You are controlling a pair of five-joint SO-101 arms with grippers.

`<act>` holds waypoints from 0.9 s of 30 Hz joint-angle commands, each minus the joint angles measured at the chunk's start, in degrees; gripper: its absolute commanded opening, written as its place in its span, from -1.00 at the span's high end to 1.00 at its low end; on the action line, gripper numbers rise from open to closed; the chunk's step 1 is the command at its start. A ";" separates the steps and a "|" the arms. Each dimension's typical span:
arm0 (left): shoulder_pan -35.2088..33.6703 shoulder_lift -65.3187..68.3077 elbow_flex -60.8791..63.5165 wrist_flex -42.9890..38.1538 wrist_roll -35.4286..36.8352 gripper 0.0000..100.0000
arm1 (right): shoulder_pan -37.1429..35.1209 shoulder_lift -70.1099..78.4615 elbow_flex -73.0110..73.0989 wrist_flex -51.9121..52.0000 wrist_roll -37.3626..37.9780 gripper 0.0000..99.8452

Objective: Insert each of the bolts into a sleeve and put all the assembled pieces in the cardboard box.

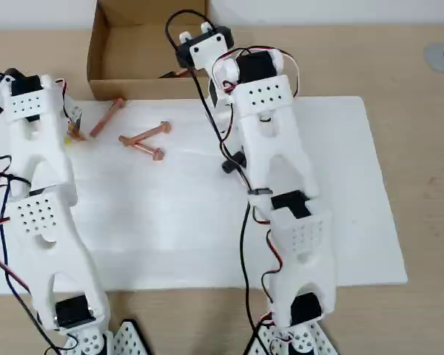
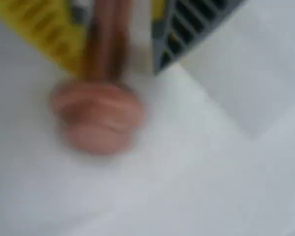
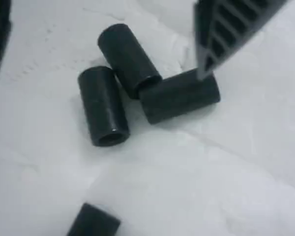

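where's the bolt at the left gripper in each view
high view: bolt on the white mat's left part, at the left arm's tip
left wrist view: bolt close up, head on the mat
right wrist view: black sleeves lying on the mat
shared landmark: the white mat

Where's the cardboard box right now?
In the high view, the cardboard box sits at the far side, left of centre, just beyond the white mat, with loose bolts on the mat right before it.
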 commanded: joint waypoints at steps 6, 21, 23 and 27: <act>-2.37 -0.75 -2.46 2.11 -1.85 0.96 | -0.48 -7.34 -2.51 0.79 0.44 0.40; -3.25 -10.95 -30.42 17.41 -5.98 1.00 | -0.84 -7.52 -1.98 0.88 0.35 0.40; -3.78 -16.13 -28.75 17.41 -7.82 1.00 | -1.36 -8.75 -1.10 0.88 0.35 0.40; -3.34 -25.80 -16.18 17.41 -13.19 1.00 | -4.70 -11.65 7.69 0.88 0.70 0.40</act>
